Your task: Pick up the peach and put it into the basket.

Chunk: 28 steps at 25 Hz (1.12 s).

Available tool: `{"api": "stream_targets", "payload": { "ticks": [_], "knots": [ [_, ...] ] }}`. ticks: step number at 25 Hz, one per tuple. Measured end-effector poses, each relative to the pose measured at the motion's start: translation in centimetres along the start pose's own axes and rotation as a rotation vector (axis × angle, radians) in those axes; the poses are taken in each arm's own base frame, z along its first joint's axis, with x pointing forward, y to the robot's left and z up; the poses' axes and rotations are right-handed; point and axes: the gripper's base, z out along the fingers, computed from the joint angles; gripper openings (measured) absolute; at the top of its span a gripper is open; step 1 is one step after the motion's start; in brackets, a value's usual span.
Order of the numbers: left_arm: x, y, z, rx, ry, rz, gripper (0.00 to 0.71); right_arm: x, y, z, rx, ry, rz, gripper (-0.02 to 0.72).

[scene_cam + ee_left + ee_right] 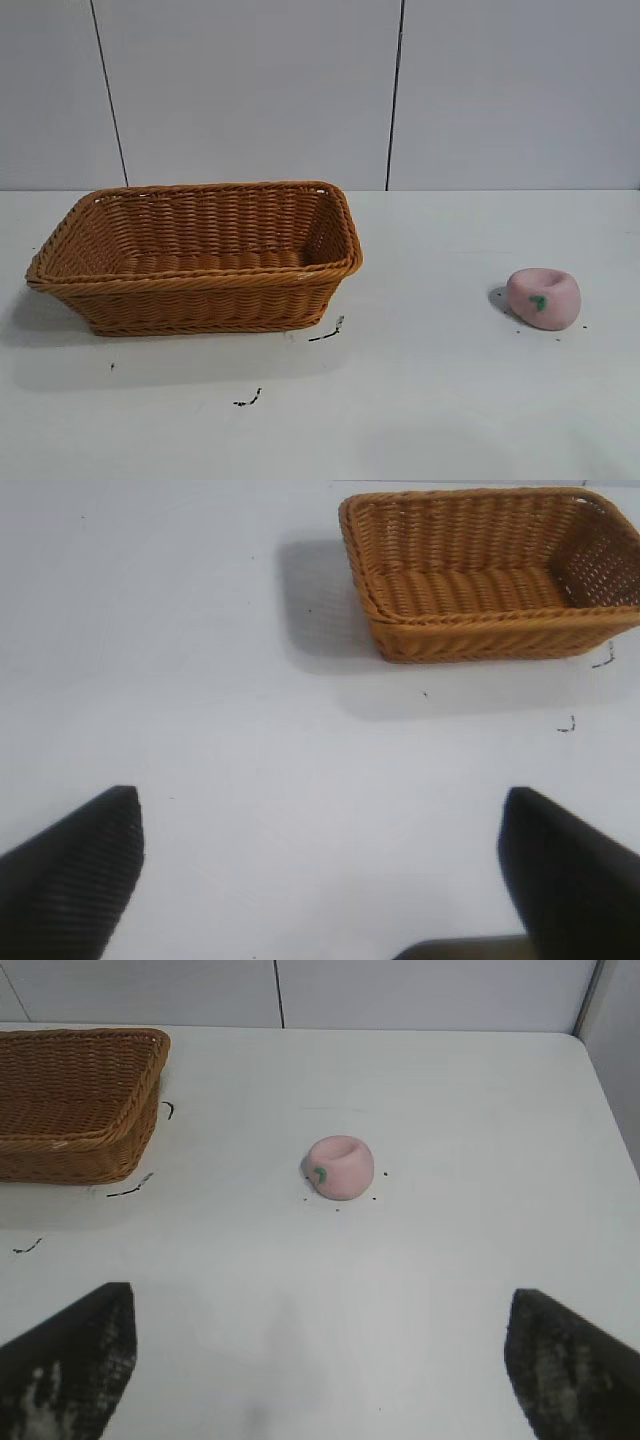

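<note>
On the table (440, 400), well right of the basket (200, 258), the peach (543, 297) sits alone.

Using the basket as landmark: it stands on the table's left part, open side up, nothing visible inside. The peach rests well apart from its right end, dimple upward, green leaf mark on the side. A few small dark specks lie on the table just beside the basket's near right corner. Both arms hang back from the basket; the left gripper (320, 870) has its fingers spread wide over bare table short of the basket, and the right gripper (320, 1360) is likewise wide open, short of the peach, holding nothing.
</note>
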Motion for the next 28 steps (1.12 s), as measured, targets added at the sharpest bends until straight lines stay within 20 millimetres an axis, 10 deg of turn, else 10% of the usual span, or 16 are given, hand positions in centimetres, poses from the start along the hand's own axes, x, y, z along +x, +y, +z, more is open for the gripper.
{"api": "stream_targets", "payload": {
  "ticks": [9,15,28],
  "knots": [
    [0.0,0.0,0.0,0.0,0.0,0.0,0.693,-0.1,0.0,0.1,0.0,0.006,0.0,0.695],
    [0.0,0.0,0.0,0.0,0.0,0.0,0.693,-4.0,-0.2,1.6,0.0,0.097,0.007,0.695],
    [0.0,0.0,0.0,0.0,0.0,0.0,0.693,-11.6,-1.2,17.5,-0.003,0.581,0.035,0.695]
  ]
}}
